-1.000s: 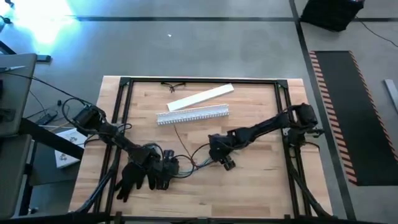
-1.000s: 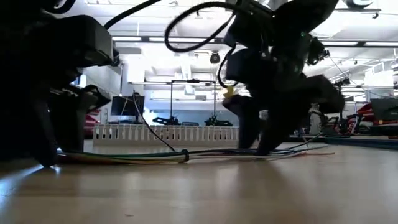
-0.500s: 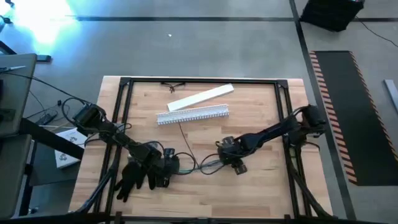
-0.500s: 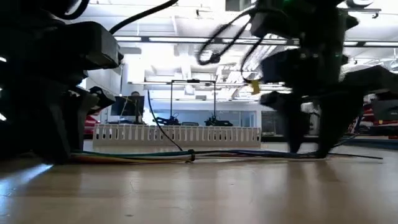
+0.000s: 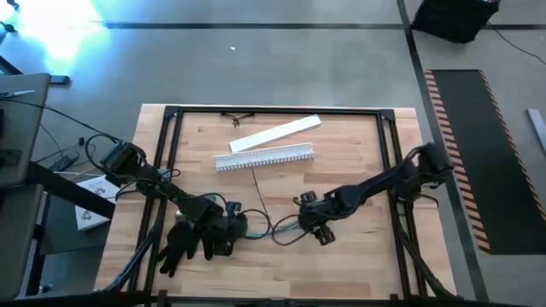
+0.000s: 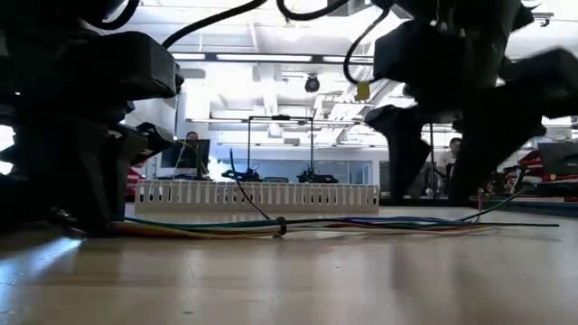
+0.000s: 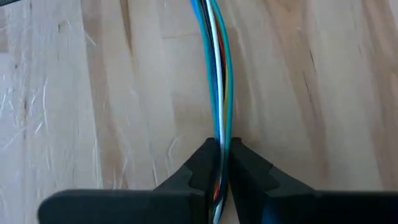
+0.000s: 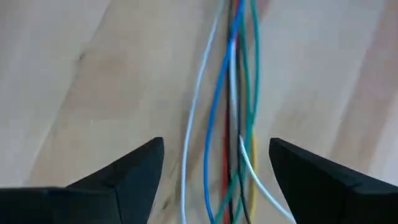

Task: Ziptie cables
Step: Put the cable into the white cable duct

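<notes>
Along the lower middle of the high view, the cables (image 5: 271, 230) lie on the table (image 5: 358, 256). Left gripper (image 7: 221, 163) is clenched on them; right gripper (image 8: 214, 163) straddles them, spread wide. Farther up lies the white slotted channel (image 5: 264, 158).

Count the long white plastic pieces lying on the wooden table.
2. A flat white plastic strip lies slanted near the table's far edge. A white slotted plastic channel lies just in front of it, nearer the arms. Others may be hidden under the arms.
</notes>
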{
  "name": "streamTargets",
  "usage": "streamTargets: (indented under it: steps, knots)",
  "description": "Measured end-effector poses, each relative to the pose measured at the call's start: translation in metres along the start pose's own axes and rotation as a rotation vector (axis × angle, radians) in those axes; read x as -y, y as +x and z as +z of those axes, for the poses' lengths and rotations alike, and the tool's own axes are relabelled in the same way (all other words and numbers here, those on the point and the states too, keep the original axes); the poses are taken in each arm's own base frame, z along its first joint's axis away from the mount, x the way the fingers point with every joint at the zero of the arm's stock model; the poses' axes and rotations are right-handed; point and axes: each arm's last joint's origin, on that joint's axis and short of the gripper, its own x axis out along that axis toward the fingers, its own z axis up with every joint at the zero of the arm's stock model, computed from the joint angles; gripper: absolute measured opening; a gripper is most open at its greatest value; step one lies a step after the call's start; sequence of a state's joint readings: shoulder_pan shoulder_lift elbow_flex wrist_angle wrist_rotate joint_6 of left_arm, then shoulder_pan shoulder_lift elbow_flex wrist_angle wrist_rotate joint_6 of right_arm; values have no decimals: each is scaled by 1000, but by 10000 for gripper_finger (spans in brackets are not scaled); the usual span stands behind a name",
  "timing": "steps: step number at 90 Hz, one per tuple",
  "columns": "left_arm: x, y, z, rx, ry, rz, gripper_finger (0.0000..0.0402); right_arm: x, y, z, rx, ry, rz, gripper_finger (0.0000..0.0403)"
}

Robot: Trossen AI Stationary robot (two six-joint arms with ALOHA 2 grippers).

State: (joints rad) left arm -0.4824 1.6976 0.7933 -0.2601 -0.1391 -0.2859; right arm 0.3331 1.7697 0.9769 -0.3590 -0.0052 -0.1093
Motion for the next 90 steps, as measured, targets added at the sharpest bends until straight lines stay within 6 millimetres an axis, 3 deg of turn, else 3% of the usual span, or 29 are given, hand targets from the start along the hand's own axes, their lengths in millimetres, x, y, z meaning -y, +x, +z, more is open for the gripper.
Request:
streamTargets:
  steps: [18,28,62,90]
  knots:
    - [-1,0,-1,-12,-20,5,23,-3,18,-6,-79,52,-39,277]
    - [0,-2,-2,-25,-23,1,23,-3,18,-9,-114,101,-47,250]
    - [-3,-2,-8,-61,60,-32,26,5,18,-18,-197,183,-76,13]
    - [-5,-8,-4,-70,61,17,3,3,7,-16,-175,239,-81,2]
